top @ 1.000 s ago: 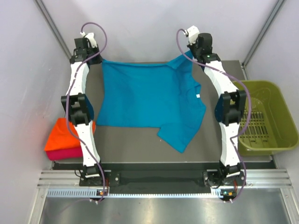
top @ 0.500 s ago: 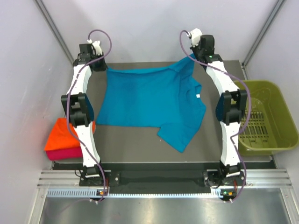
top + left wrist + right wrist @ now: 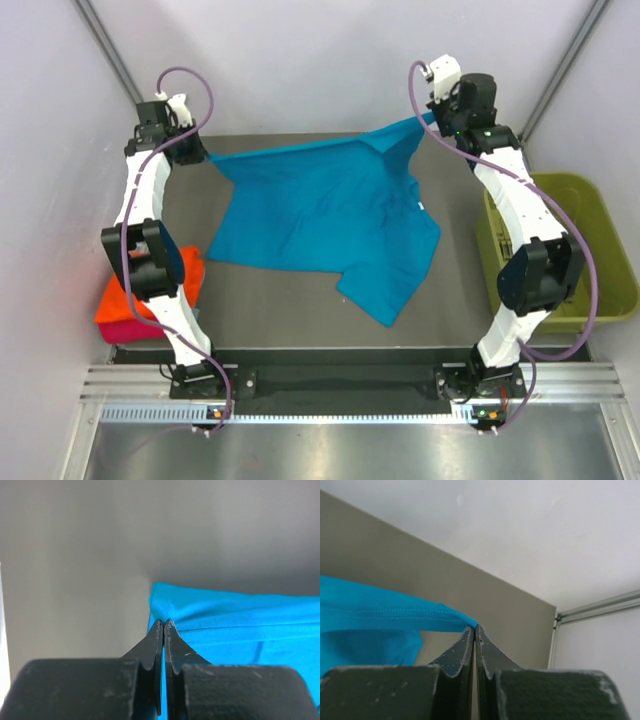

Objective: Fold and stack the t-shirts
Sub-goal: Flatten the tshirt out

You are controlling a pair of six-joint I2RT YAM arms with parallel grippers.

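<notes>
My left end effector is squeezed shut on one far corner of the teal-blue t-shirt. My right end effector is squeezed shut on the other far corner, with a thin bit of hem between the tips. The far edge of the shirt is pulled into a line between my two end effectors, near the back of the gray table. The rest of the shirt lies spread on the table, and one part of it points toward my bases. A small white neck label shows on the shirt's right side.

A folded orange t-shirt lies on top of a folded magenta-pink t-shirt at the left edge, partly hidden by my left arm. An olive-green basket sits to the right of the table, behind my right arm.
</notes>
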